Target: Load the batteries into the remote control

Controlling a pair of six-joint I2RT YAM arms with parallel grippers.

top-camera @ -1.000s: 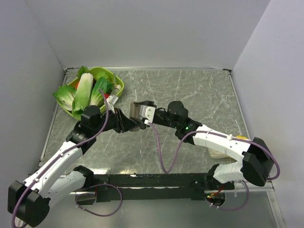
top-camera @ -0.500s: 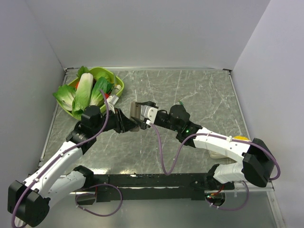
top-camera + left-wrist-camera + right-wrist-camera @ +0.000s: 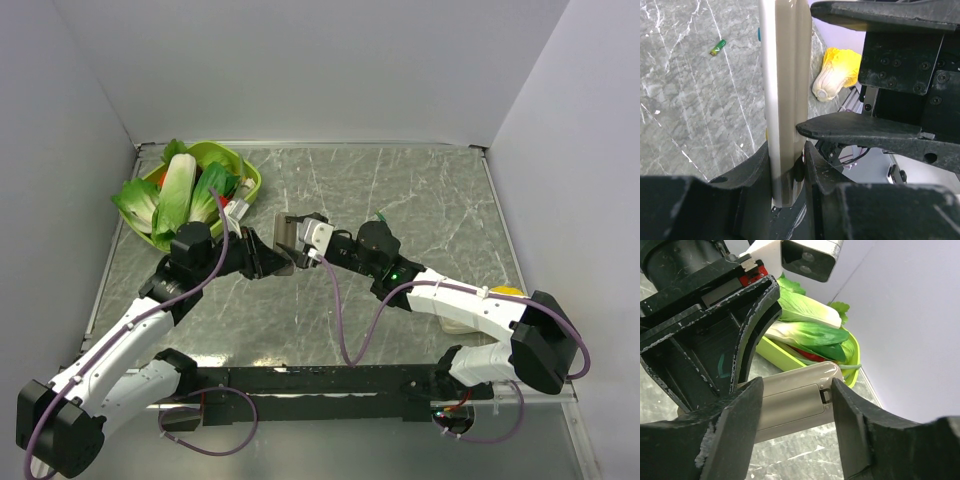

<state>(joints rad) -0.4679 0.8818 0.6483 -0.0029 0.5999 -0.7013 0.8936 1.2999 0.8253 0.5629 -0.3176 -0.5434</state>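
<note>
My left gripper [image 3: 272, 258] [image 3: 787, 160] is shut on the remote control [image 3: 286, 231] [image 3: 785, 95] and holds it above the table, edge-on in the left wrist view. The grey-brown reverse side [image 3: 790, 402] with its battery cover faces my right gripper [image 3: 303, 244] [image 3: 797, 390]. That gripper is open, both fingertips [image 3: 837, 390] against the cover, one beside the latch. One green battery [image 3: 717, 47] lies on the table beyond the remote control, seen from above as a small green speck [image 3: 381, 216].
A lime-green tray [image 3: 252, 185] of leafy vegetables [image 3: 175, 195] [image 3: 805, 332] stands at the back left. A cream-and-yellow lump [image 3: 837, 75] lies near the right arm's base [image 3: 470, 322]. White walls close in the table on three sides.
My right gripper has stayed at the remote control's reverse side and its jaws have narrowed a little. The left arm and the remote control have stayed put.
</note>
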